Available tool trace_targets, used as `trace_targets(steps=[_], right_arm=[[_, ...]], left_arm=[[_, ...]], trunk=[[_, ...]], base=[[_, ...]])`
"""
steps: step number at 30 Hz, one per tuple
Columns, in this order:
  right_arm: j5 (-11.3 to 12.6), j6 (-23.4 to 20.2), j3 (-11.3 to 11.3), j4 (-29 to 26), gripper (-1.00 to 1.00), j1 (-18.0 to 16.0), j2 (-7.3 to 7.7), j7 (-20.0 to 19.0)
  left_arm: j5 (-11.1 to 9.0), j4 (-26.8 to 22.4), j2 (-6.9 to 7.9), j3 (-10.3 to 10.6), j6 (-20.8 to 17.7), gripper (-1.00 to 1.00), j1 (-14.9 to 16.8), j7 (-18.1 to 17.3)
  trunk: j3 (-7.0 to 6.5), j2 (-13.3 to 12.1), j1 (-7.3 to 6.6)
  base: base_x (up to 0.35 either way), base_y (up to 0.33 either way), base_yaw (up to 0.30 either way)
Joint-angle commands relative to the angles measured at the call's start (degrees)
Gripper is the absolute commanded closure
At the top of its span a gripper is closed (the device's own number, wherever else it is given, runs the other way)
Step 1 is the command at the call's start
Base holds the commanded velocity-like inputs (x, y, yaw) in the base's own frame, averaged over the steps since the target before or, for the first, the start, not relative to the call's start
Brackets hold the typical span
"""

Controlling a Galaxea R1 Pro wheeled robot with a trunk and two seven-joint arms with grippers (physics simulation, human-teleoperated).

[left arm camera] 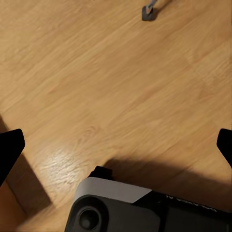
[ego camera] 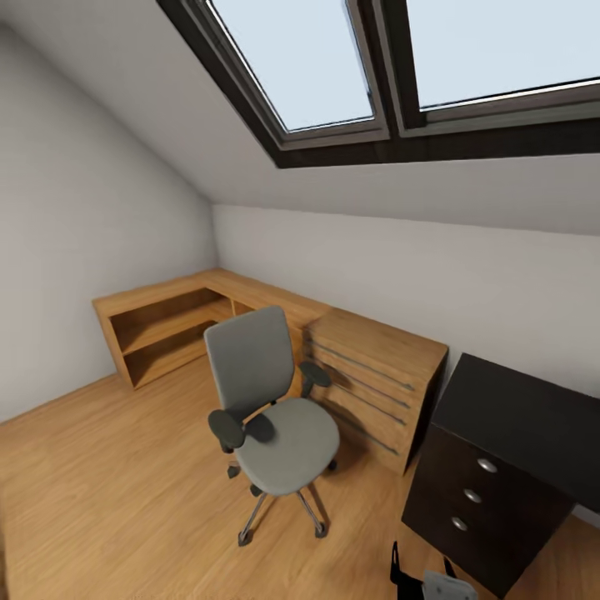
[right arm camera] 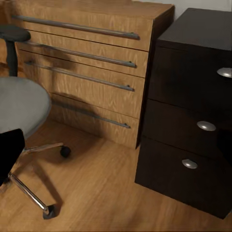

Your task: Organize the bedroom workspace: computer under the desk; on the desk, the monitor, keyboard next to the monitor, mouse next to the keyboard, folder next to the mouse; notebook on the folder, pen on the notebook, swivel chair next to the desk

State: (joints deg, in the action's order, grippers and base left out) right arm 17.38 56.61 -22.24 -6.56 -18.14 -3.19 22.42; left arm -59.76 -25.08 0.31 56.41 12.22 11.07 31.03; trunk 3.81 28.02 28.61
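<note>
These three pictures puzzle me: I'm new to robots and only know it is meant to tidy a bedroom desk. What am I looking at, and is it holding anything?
It is a simulated wheeled robot with two arms. The big picture comes from its head camera, looking down into an attic room: the grey swivel chair stands on the wooden floor, its seat bare, before a light-wood chest. At right is the black desk with its drawer unit. The other two pictures come from cameras near each gripper. The left one looks at the floor; the dark shapes at its edges are fingers, wide apart, nothing between. The right one faces the chest and drawers; its grip cannot be judged.
</note>
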Motion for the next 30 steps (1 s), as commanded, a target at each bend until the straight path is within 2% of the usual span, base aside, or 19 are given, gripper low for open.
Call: trace_targets(steps=[1, 4, 30], right_arm=[[0.4, 2.0, -0.5, 0.7, -1.00, 0.0, -0.02, 0.3], [0.4, 3.4, -0.5, 1.4, -1.00, 0.0, -0.04, 0.4], [0.5, 3.4, -0.4, 1.9, -1.00, 0.0, -0.15, 2.2]], left_arm=[[-0.6, -0.1, 0.04, 0.5, 0.6, -1.00, 0.1, 0.3], [-0.6, 0.0, 0.04, 0.5, 0.8, -1.00, 0.1, 0.3], [-0.6, 0.0, 0.04, 0.5, 1.0, -1.00, 0.1, 0.3]], trunk=[[0.10, 0.1, 0.03], [0.04, 0.1, 0.03], [-0.51, 0.1, 0.03]], base=[[0.000, 0.000, 0.279], [0.000, 0.000, 0.279], [0.000, 0.000, 0.279]])
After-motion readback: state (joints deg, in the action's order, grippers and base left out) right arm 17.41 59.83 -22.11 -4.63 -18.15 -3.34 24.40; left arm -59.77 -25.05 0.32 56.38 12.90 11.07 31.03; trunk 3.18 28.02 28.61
